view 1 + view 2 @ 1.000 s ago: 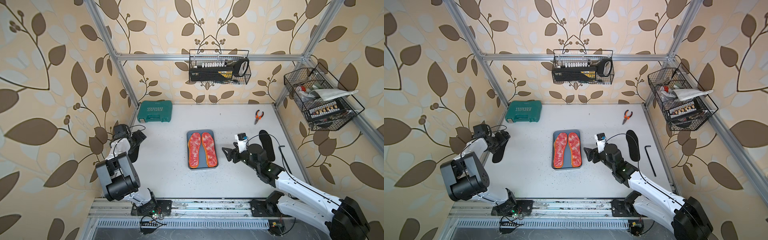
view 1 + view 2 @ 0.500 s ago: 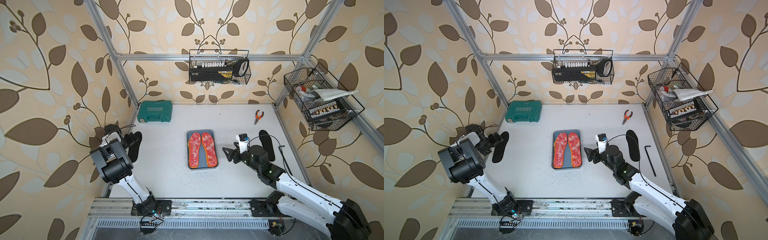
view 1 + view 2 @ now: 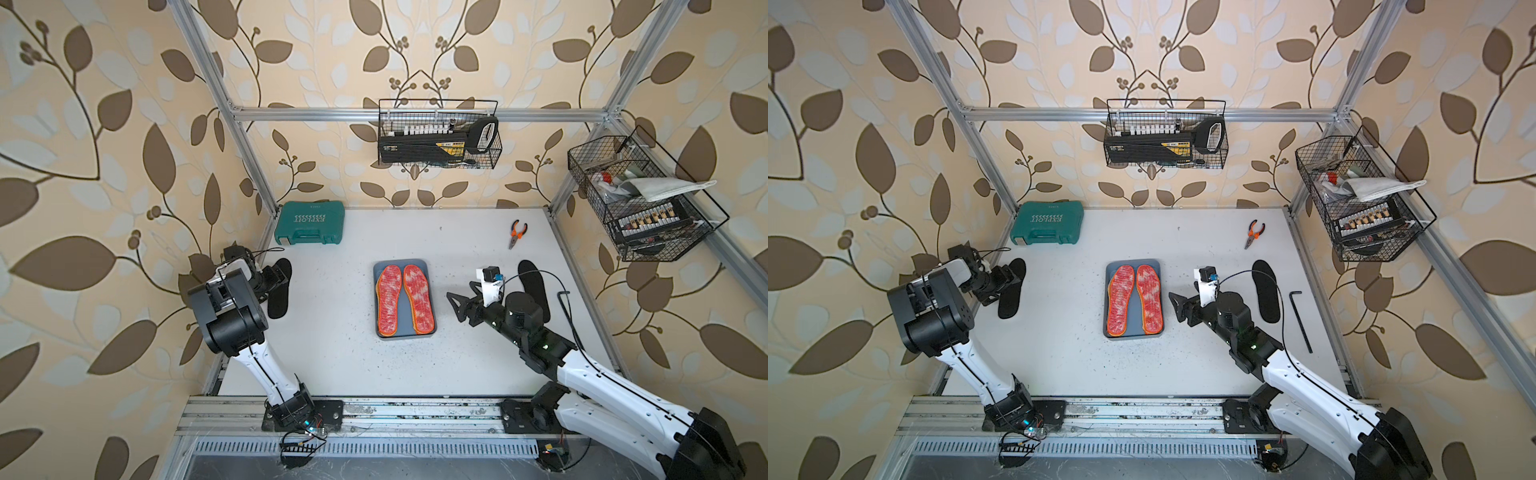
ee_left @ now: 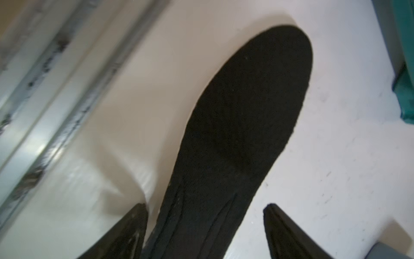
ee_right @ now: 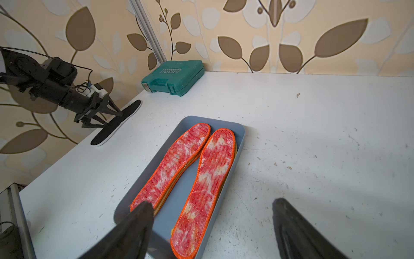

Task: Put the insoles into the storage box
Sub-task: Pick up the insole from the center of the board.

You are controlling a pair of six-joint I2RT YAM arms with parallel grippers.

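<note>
White-shelled arms point(image 3: 590, 382), black joints point(image 3: 235, 328), thin black cables point(image 3: 536, 271).

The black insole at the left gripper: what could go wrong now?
The black insole lies flat on the table, so the open left gripper may push it, not pinch it. The storage box holds red insoles side by side; the black one may land crooked on top. The right gripper beside the box may block the way.

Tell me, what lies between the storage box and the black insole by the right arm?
The right claw, open and empty, with its wrist camera; no loose item. Both top views show it.
</note>
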